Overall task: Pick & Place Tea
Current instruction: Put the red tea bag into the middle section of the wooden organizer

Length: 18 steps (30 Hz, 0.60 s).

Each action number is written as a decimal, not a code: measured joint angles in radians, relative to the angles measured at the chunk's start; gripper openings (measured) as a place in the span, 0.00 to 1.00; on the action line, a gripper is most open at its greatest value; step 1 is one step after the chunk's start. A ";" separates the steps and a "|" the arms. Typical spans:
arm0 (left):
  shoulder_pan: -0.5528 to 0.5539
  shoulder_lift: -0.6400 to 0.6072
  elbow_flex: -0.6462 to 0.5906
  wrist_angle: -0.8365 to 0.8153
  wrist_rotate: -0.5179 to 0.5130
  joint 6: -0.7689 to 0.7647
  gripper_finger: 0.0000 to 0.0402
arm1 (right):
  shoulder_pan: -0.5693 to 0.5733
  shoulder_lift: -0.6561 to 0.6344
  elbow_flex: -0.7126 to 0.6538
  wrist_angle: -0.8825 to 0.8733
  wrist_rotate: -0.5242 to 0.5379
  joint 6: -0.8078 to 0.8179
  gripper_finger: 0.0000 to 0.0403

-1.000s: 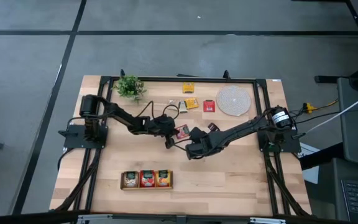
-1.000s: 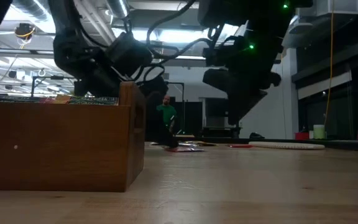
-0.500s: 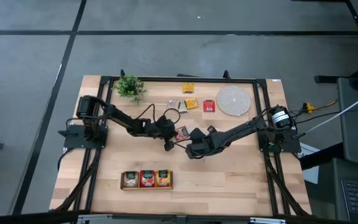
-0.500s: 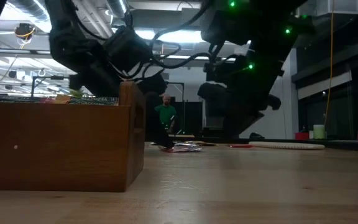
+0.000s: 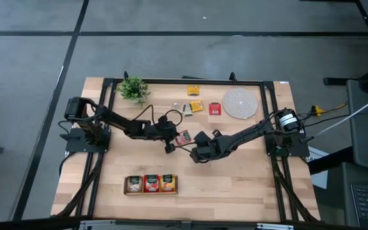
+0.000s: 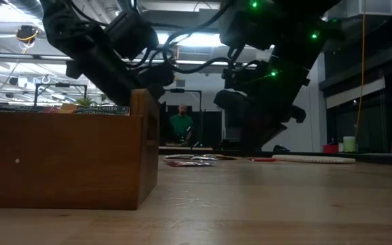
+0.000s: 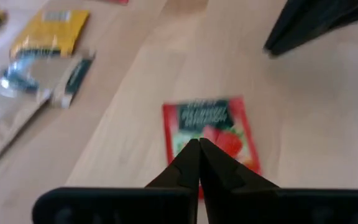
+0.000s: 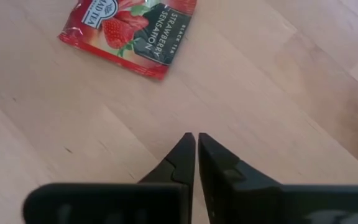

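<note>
A red strawberry tea sachet [image 5: 183,138] lies flat on the table between both grippers. My left gripper [image 7: 199,144] is shut, and its tips stand over the sachet's [image 7: 210,134] middle. My right gripper [image 8: 196,135] is also shut. It hovers over bare wood just short of the same sachet [image 8: 132,31]. Farther off lie yellow sachets [image 5: 196,106], another red one [image 5: 214,108] and pale ones [image 7: 23,93]. The wooden tray [image 5: 151,184] holds sachets in its three compartments. My left gripper's shut fingertips [image 7: 191,152] come slanting down from the table's left over the middle of the red sachet [image 7: 219,121]. I cannot tell whether they press on it. The sachet lies flat on the table.
The wooden tray [image 6: 63,160] stands near the table's near edge. A round woven mat [image 5: 239,103] and a small green plant [image 5: 133,89] sit near the far edge. A person stands in the room behind the table. Bare wood lies between the grippers and the tray.
My left arm has swung at its base, and its shut gripper has drawn back a little toward the table's left. The red sachet has slid slightly with it, toward the near left. In the low view the sachet now lies flatter than before.
</note>
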 joint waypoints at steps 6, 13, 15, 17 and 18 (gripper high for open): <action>0.008 0.000 0.000 -0.074 -0.010 -0.025 0.01 | 0.000 0.000 0.000 0.024 -0.014 0.000 0.02; 0.009 0.054 0.002 -0.076 0.028 -0.040 0.01 | 0.000 0.000 0.000 0.060 -0.016 -0.001 0.05; 0.016 0.091 0.007 -0.053 0.054 -0.043 0.01 | 0.000 0.000 0.000 0.061 -0.017 0.000 0.08; 0.023 0.132 0.010 -0.032 0.073 -0.060 0.00 | -0.001 0.000 0.000 0.065 -0.017 0.019 0.11; 0.027 0.150 0.012 -0.011 0.072 -0.073 0.00 | -0.001 0.000 0.000 0.064 -0.017 0.027 0.12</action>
